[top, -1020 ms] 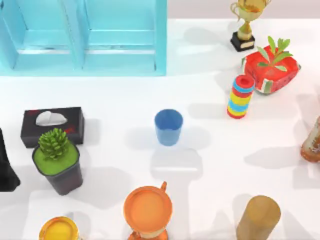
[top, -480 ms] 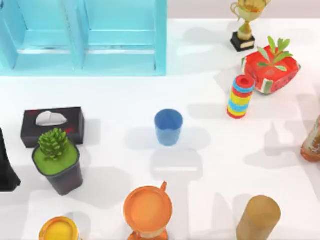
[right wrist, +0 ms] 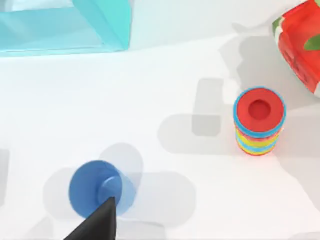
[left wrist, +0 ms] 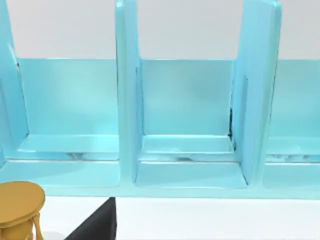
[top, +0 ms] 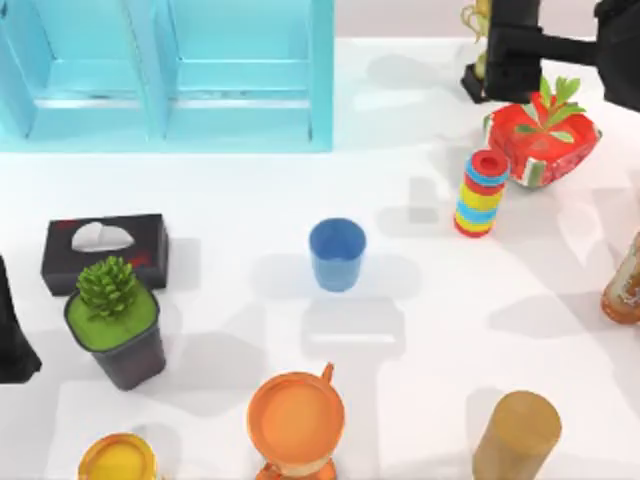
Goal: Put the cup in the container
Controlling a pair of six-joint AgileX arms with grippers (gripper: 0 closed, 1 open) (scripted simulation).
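One arm is working here, my right gripper [top: 515, 50], jaw state I cannot tell; the cup [top: 337, 254] is standing well apart from it; I am risking clipping the striped ring stack [top: 482, 194] lying between us.

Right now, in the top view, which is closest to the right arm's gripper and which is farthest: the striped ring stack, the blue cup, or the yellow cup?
From the right gripper, top right:
1. Striped ring stack, just below it.
2. Small blue cup, table's middle.
3. Yellow cup, bottom left corner.
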